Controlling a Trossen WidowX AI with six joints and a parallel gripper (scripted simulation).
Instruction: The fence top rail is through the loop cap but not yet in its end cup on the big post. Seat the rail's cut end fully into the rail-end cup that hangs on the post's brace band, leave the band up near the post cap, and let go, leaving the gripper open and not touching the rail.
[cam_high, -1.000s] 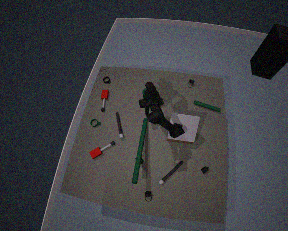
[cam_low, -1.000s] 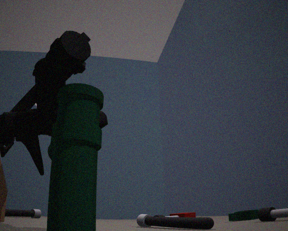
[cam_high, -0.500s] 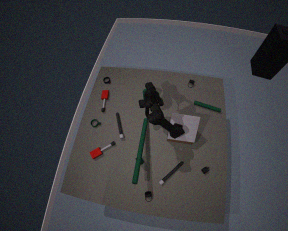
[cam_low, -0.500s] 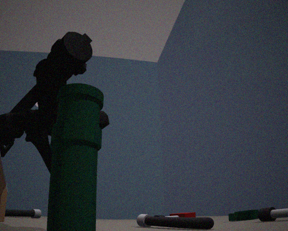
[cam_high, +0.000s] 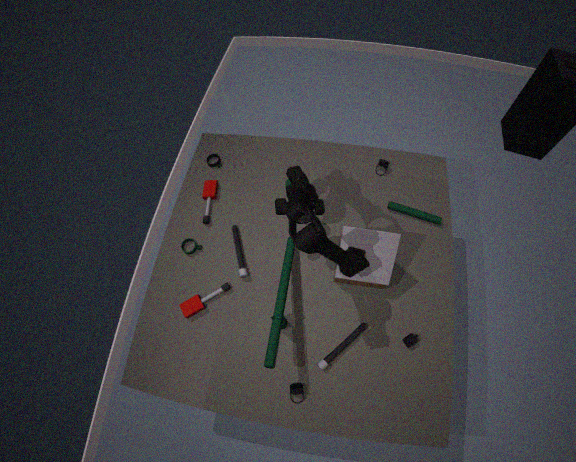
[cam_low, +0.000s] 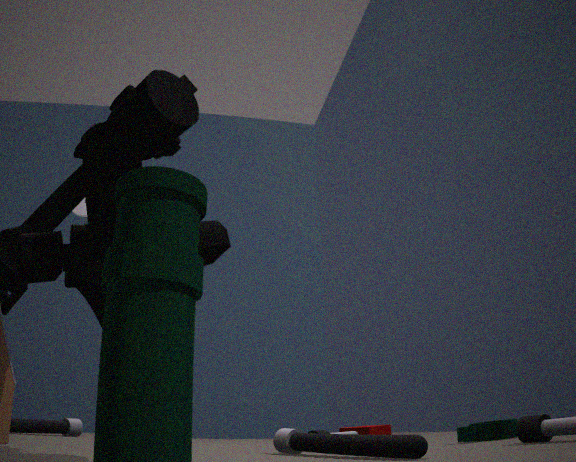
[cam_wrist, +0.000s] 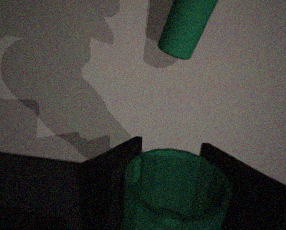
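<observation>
The big green post (cam_low: 145, 380) stands upright in the exterior view, with its post cap (cam_low: 165, 182) on top and the brace band (cam_low: 152, 260) around it a little below the cap. The green rail-end cup (cam_wrist: 175, 187) has its open mouth facing up in the wrist view. My gripper (cam_wrist: 170, 146) is shut on this cup, one finger on each side; in the exterior view the post partly hides it. The green top rail (cam_high: 281, 300) (cam_wrist: 187, 27) lies across the loop cap (cam_high: 283, 322). Its near end is outside the cup, a visible gap beyond the mouth.
A white-topped block (cam_high: 375, 250) stands beside the arm. A short green bar (cam_high: 415, 213) lies at the right. Two red-ended tools (cam_high: 210, 190) (cam_high: 192, 306), dark rods (cam_high: 239, 250) (cam_high: 345, 345) and several small rings lie around. A large black block (cam_high: 540, 110) is at the far right.
</observation>
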